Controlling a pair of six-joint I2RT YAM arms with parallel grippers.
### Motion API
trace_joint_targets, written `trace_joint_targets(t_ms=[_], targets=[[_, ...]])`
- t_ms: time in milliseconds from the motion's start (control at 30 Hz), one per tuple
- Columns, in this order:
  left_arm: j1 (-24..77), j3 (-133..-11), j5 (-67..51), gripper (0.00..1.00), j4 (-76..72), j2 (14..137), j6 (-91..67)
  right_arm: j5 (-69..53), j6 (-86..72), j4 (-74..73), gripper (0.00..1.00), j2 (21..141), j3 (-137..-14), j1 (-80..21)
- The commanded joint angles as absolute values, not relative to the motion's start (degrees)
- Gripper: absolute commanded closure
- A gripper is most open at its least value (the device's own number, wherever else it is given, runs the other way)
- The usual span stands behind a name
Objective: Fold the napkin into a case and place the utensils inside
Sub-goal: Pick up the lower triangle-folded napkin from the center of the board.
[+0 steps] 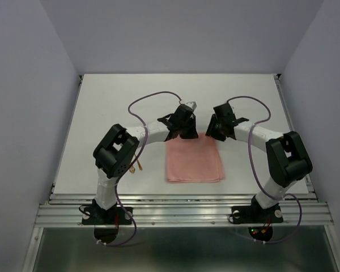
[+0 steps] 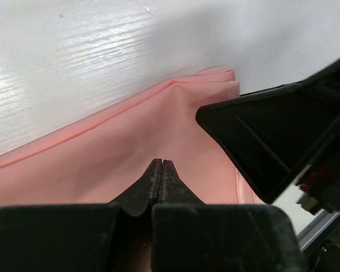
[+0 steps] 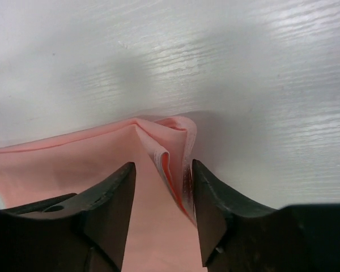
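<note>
The salmon-pink napkin (image 1: pixel 194 158) lies folded as a rough square in the middle of the table. My left gripper (image 1: pixel 183 132) is at its far edge. In the left wrist view the left gripper (image 2: pixel 161 161) is shut, its tips low over the napkin (image 2: pixel 102 153), with no cloth seen between them. My right gripper (image 1: pixel 215 132) is at the far right corner. In the right wrist view the right gripper (image 3: pixel 161 165) is open, and the napkin's layered corner (image 3: pixel 173 141) bunches up between the jaws against the right finger. The gold utensils (image 1: pixel 140 164) lie left of the napkin, partly hidden by the left arm.
The white table (image 1: pixel 102 113) has side rails at left and right and an aluminium frame (image 1: pixel 181 212) along its near edge. The right gripper's black body (image 2: pixel 272 136) shows close beside the left gripper in the left wrist view.
</note>
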State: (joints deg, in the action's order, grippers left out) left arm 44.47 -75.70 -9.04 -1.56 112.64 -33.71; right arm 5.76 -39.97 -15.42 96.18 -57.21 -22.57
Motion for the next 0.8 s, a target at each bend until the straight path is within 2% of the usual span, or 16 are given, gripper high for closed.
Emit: trace_joint_targets(t_ms=[0,33,100,300,767], targets=[[44.12,-77.08,-10.02,1.00,-0.97,114.78,-31.55,11.51,-30.95,-17.93,0.46,94.83,-60.38,-22.85],[44.12,-77.52,-10.11,1.00,-0.71,116.09,-31.47,11.43,-29.72,-17.93,0.41,94.83,-60.47,-22.85],[44.03,-78.31,-10.19,1.00,-0.44,117.15,-31.29,10.38,-26.48,-17.93,0.37,95.53,-61.08,-22.85],[43.77,-78.49,-10.20,1.00,-0.18,119.53,-30.94,6.07,-22.24,-16.09,0.32,100.37,-62.75,-20.66],[43.68,-77.34,-11.16,1.00,-0.79,120.59,-30.24,2.20,-21.09,-9.58,0.44,102.92,-60.38,-18.37]])
